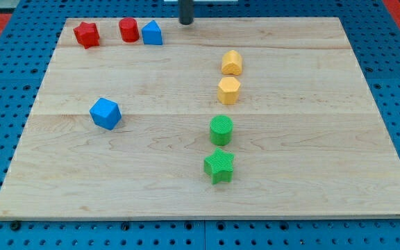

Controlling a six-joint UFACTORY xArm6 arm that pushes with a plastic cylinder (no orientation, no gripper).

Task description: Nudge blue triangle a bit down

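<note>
my tip (186, 22) – up-right of blue triangle (152, 33), apart | red cylinder (128, 30) touches triangle | no fingers

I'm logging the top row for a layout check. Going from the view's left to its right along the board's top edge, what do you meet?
Red star → red cylinder → blue triangle → my tip, just right of the blue triangle.

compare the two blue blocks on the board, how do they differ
The blue triangle sits at the view's top, touching or almost touching the red cylinder; the blue cube-like block stands alone lower on the view's left. The triangle has a pointed top; the other looks blunter and larger in this view. My tip is just right of the triangle, far from the other. Both are the same blue.
</note>
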